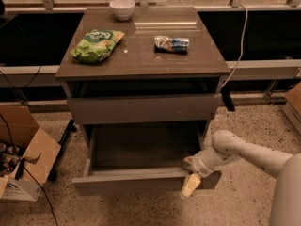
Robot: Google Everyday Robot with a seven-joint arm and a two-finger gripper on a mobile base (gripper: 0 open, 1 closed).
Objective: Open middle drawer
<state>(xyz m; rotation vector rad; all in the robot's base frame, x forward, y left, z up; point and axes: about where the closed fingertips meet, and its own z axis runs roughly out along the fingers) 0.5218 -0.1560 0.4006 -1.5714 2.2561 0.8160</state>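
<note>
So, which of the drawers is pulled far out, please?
The middle drawer, tray exposed, gripper at its front corner; the drawer above is nearly shut.

The gripper (191, 182) at the right end of the middle drawer's (131, 181) front leaves that corner visible. The arm (256, 155) runs off the right edge. At left, the cardboard box (35, 159) is cut off, its contents unclear.

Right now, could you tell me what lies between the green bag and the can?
In the camera view, only bare cabinet top lies between the green bag and the can. The pincer is at the right end of the middle drawer front.
</note>
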